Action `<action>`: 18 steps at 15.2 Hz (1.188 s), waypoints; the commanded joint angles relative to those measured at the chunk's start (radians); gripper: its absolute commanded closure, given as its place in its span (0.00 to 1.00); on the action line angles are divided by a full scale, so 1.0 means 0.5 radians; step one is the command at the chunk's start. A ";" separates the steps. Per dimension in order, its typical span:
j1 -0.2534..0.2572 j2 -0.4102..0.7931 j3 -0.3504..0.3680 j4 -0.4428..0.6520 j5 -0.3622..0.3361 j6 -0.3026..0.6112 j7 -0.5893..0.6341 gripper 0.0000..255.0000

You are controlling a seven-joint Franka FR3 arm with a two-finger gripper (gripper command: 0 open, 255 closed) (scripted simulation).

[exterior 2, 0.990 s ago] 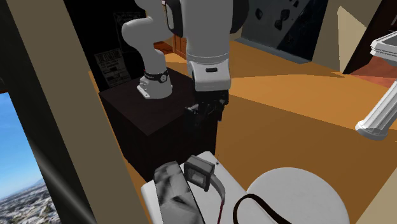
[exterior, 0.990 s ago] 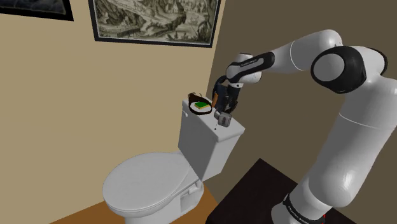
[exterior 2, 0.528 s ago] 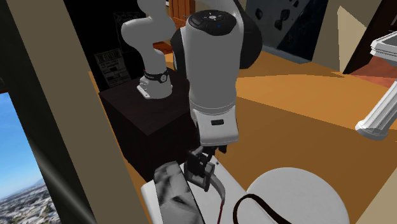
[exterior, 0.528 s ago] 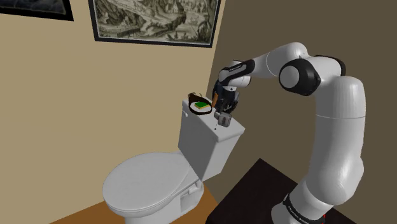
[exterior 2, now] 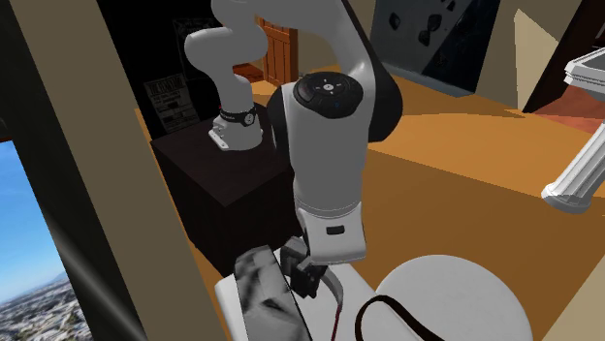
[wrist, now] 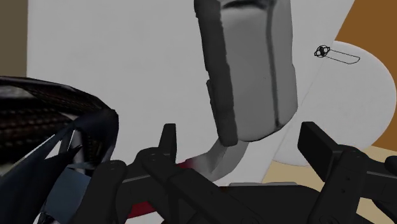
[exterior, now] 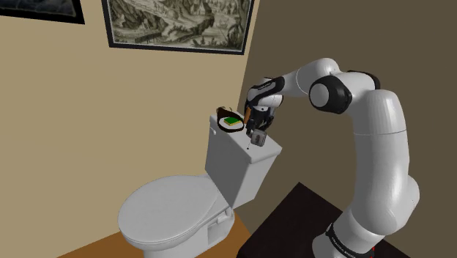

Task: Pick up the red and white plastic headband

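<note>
Just over the toilet tank [exterior: 238, 157], jaws apart and empty astride the white-and-red headband [wrist: 214, 159]; green block [exterior: 231, 120] in dark container [exterior: 221, 113].

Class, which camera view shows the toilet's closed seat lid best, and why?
The shoulder view: the whole seat lid shows from above, nothing covering it. The second exterior view crops it at the bottom edge; the wrist view catches one curved part beyond the tank top.
</note>
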 commanded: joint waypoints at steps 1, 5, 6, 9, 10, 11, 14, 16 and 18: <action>-0.004 0.017 0.005 -0.017 0.008 0.034 -0.009 0.00; -0.005 0.019 0.005 -0.016 0.009 0.034 -0.011 1.00; -0.005 0.018 0.005 -0.017 0.009 0.035 -0.011 1.00; -0.005 0.018 0.004 -0.017 0.009 0.034 -0.012 1.00; -0.005 0.017 0.004 -0.018 0.009 0.035 -0.011 1.00; -0.005 0.017 0.004 -0.019 0.009 0.035 -0.011 1.00; 0.001 -0.015 -0.003 -0.011 -0.003 -0.003 -0.001 1.00; 0.005 -0.046 -0.010 -0.003 -0.014 -0.041 0.008 1.00; 0.009 -0.075 -0.017 0.007 -0.025 -0.080 0.016 1.00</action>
